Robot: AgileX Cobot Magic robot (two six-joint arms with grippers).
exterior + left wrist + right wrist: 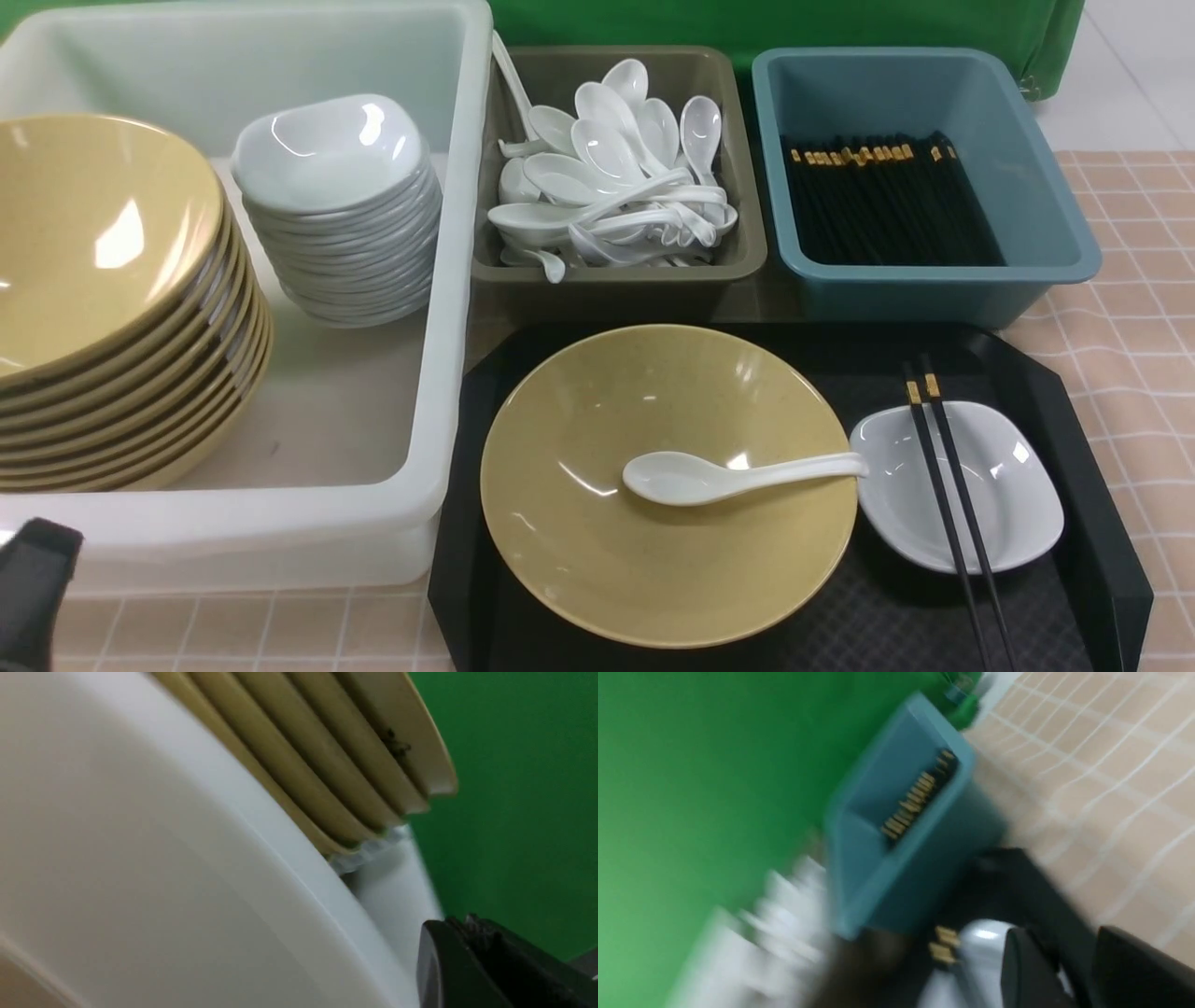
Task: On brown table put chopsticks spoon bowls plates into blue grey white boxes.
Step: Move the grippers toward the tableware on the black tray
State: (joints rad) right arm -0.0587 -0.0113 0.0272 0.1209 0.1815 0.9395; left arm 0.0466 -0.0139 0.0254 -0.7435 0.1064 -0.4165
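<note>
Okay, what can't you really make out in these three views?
Front view: the pair of thin black gold-banded chopsticks runs off the bottom edge, tips unseen.
Front view: the stacked glossy mustard-yellow bowls are cropped by the left edge.
Left wrist view: the translucent white plastic box fills most of the frame.
Right wrist view: blur smears everything beside the teal-blue plastic box.

Mustard-yellow bowls point(93, 280), white plates point(336, 187) and spoons point(607, 177), black gold-banded chopsticks point(887, 205), teal-blue box point(1046, 215), olive-grey box point(607, 299), white box point(439, 308), black textured tray point(1088, 495), pinkish-beige table point(1139, 308) checked with white lines, green backdrop point(747, 23).
</note>
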